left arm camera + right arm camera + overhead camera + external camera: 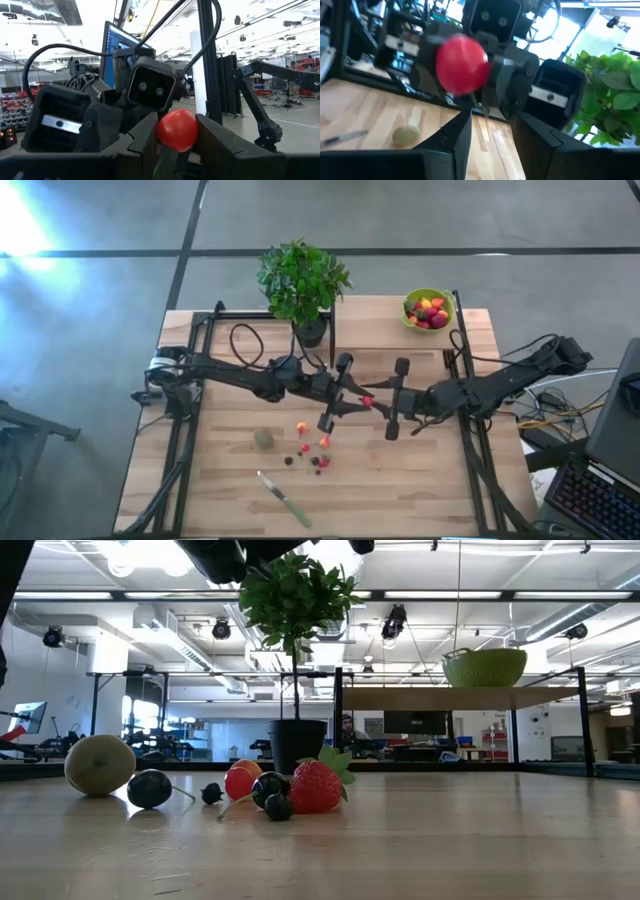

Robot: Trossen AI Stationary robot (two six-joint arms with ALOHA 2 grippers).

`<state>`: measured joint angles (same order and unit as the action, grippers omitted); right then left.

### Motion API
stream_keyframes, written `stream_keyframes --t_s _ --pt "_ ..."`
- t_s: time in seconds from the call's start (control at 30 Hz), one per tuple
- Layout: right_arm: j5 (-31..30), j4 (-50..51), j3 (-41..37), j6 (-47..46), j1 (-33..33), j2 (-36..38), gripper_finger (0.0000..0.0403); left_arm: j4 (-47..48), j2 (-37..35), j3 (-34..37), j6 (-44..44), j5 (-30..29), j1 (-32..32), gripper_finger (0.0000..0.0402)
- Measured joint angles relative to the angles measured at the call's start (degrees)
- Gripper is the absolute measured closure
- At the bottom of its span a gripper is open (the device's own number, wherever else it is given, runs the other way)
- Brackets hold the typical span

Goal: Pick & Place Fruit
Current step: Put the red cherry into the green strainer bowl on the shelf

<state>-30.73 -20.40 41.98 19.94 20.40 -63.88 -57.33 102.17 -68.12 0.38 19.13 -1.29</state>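
High over the table's middle, my left gripper [360, 399] is shut on a small round red fruit [367, 401]. My right gripper [384, 405] faces it from the table's right, open. Its two fingers [457, 135] stand apart just short of the red fruit [462, 65]. On the wood below rest a dull-green kiwi-like ball [263, 438] and a cluster of tiny fruits [312, 452], among them a strawberry [318, 787] and dark berries [150, 788]. A lime-green bowl [428, 310] with fruit in it stands at the far right. My left gripper pinches the red fruit [176, 130] by its two opposite sides between its two fingers [147, 137]. The fingers come roughly level from the table's left, tipped slightly up. The fruit is lifted clear, high above the table.
A potted plant [303, 285] stands at the far middle, close behind the two grippers. A green-handled knife [285, 500] lies near the front edge. Black frame rails [465, 370] run along both sides of the table.
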Motion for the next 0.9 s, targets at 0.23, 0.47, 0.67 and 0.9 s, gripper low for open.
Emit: stream_keyframes --t_s 0.23,0.47,0.67,0.9 --pt "2.35 -0.02 0.35 -1.26 0.05 0.04 0.03 0.38 0.0 0.0 0.01 -0.13 0.14 0.0278" --pt "2.24 0.06 0.35 -1.78 0.05 0.13 0.0357 0.42 0.0 0.0 0.0 -0.13 0.14 0.0277" --pt "1.81 0.54 0.35 -1.87 0.05 0.17 0.0393 0.84 -0.11 0.0 0.02 0.05 0.12 0.0268" --pt "1.81 0.46 0.57 -1.98 0.05 0.28 0.0395 1.43 -0.84 0.0 -1.0 0.56 0.21 0.0219"
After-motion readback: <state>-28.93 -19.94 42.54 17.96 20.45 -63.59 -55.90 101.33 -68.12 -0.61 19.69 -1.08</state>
